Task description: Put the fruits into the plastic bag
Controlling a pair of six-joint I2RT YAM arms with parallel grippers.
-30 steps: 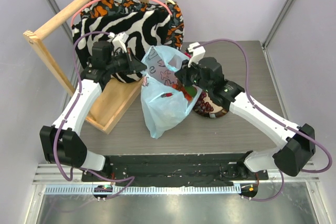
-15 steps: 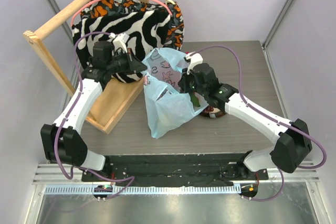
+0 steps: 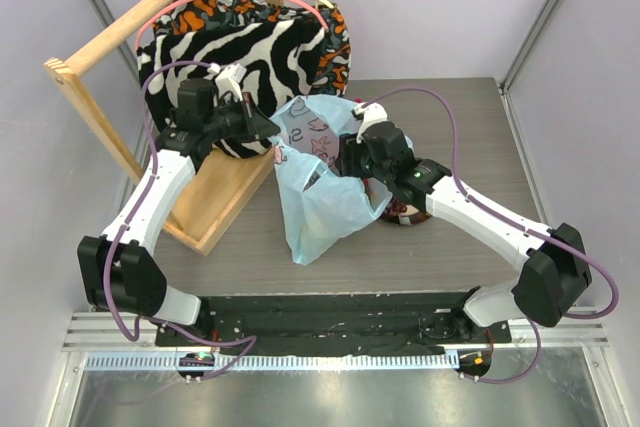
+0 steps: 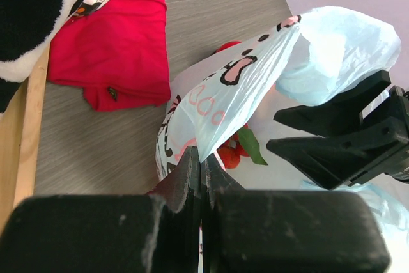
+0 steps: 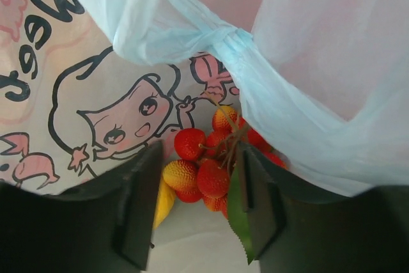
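Broadly, the grey table (image 3: 480, 247) carried a wooden frame (image 3: 110, 32) at its left, with zebra-striped fabric (image 3: 270, 47) draped over it. The plastic bag (image 3: 325, 212) stood at the table's middle, between the two arms, its mouth facing up. A red cloth (image 4: 115, 49) lay just beside the zebra fabric. A dark plate (image 3: 410, 212) sat partly hidden under the right arm, touching the bag's right side. The left gripper (image 4: 201, 164) was clamped tight on the bag's rim. The right gripper (image 5: 198, 158) hung inside the bag's mouth, jaws parted and clasping nothing. Below it, the bunch of little red-yellow balls (image 5: 204, 164) lay in the bag, next to a yellow fruit (image 5: 163, 202).
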